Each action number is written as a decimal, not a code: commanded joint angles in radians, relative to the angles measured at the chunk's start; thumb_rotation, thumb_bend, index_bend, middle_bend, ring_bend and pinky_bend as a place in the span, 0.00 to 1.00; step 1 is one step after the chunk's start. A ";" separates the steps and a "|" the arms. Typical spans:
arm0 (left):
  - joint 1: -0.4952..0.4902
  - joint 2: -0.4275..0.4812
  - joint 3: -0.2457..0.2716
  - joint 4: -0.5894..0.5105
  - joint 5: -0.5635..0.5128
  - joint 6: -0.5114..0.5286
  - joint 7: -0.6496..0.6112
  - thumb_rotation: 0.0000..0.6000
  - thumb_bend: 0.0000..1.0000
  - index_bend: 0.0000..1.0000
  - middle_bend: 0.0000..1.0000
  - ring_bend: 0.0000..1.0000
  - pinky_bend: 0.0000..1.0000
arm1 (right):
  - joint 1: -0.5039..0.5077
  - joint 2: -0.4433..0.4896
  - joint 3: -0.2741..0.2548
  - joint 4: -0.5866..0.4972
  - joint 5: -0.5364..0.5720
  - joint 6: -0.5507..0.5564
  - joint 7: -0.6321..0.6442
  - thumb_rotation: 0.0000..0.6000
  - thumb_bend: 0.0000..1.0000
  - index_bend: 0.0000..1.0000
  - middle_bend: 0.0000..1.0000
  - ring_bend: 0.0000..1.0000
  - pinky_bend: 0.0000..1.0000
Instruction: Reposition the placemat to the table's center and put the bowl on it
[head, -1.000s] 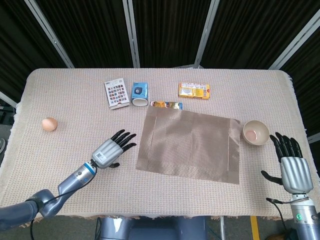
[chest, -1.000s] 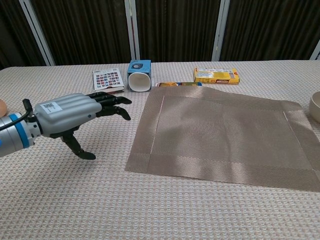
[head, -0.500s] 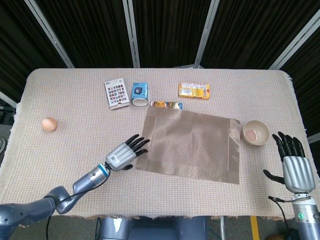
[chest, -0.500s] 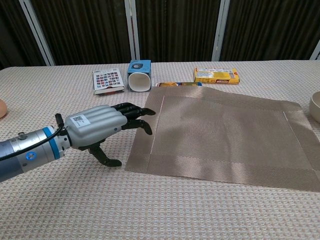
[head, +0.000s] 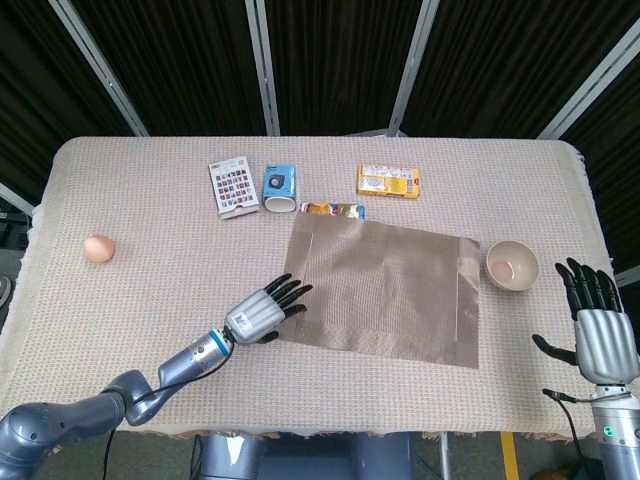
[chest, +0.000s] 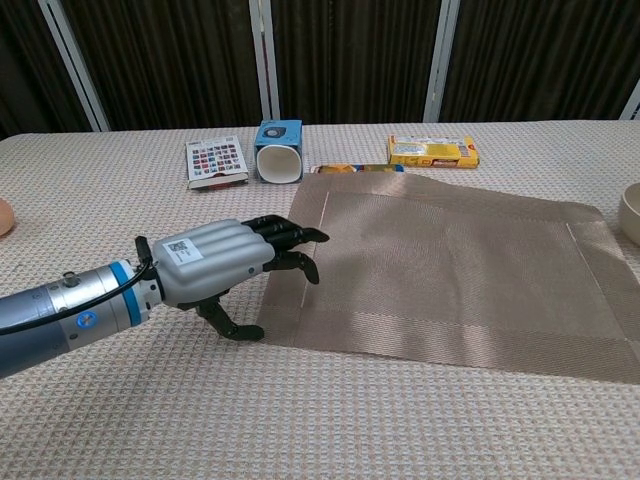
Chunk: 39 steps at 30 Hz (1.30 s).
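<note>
Fingers of my left hand (chest: 215, 262) now lie spread over the near left edge of the placemat (head: 385, 285), thumb down on the tablecloth (head: 150, 210) beside it; a second ago that hand was well short of the mat, and half a second ago only its fingertips had reached the border. It holds nothing yet, so I judge I am about to press down or pinch the edge to drag the mat. My right hand (head: 598, 330) is open and empty, fingers apart, near the right table edge, and it has drifted slightly outward from the bowl (head: 511, 265). The mat has not shifted: it lies right of centre, a little askew, its far edge touching the foil snack packet (head: 333, 209). The bowl sits on the cloth just beside the mat's right edge, not on it. Farther back are the egg (head: 98, 247), the card of stamps (head: 233, 186), the blue box with a round white end, and the yellow box (head: 389, 180).
</note>
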 joint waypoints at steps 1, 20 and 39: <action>0.002 0.009 0.003 -0.005 -0.004 0.004 0.007 1.00 0.18 0.25 0.00 0.00 0.00 | -0.001 0.002 0.002 -0.001 -0.002 0.002 0.001 1.00 0.00 0.00 0.00 0.00 0.00; -0.006 0.021 0.014 -0.024 -0.027 -0.011 0.032 1.00 0.18 0.25 0.00 0.00 0.00 | -0.013 0.014 0.015 -0.013 -0.014 0.012 0.015 1.00 0.00 0.00 0.00 0.00 0.00; -0.019 -0.002 0.031 -0.027 -0.044 -0.037 0.052 1.00 0.36 0.26 0.00 0.00 0.00 | -0.023 0.025 0.024 -0.028 -0.032 0.018 0.027 1.00 0.00 0.00 0.00 0.00 0.00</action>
